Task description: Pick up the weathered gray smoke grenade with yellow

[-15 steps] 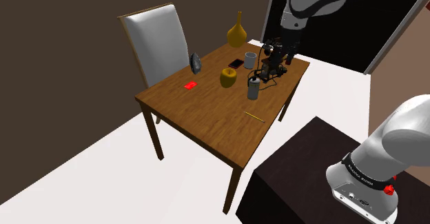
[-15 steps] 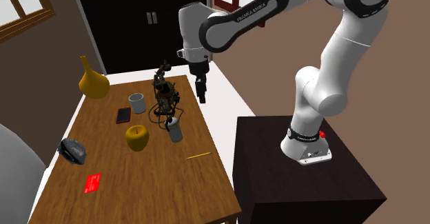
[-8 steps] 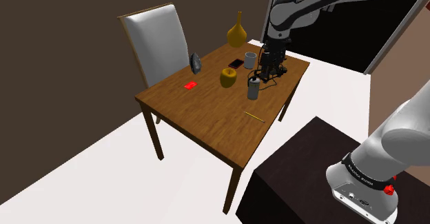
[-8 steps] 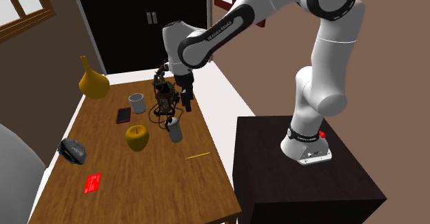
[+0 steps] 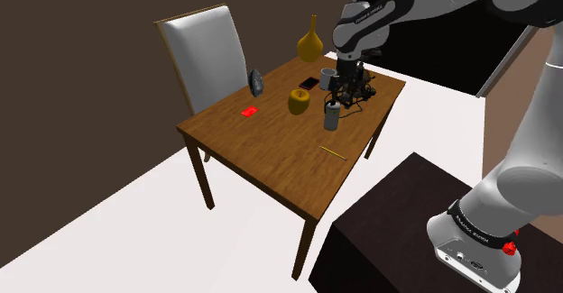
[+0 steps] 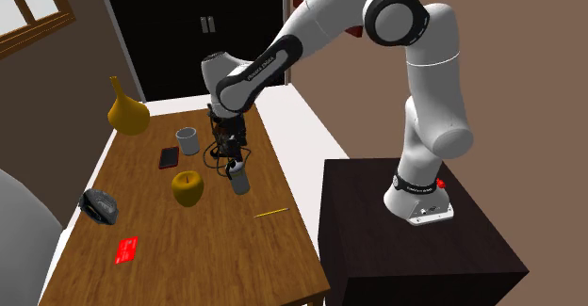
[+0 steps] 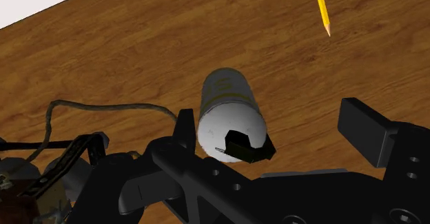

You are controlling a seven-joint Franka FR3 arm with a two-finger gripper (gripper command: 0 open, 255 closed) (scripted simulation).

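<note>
Grey-white cylindrical smoke grenade (image 7: 231, 109) with faint yellow markings is seen standing upright on the brown wooden worktop (image 5: 271, 147). Directly above it, the black claw (image 7: 271, 121) is spread wide. The canister is framed between its fingers, closer to one of them, ungripped.

Yellow pencil (image 7: 321, 7) runs off the wrist view's edge. Yellowish markings on the smoke grenade (image 7: 227, 102) are unreadable. Second exterior view crops the chair (image 6: 14, 221).
</note>
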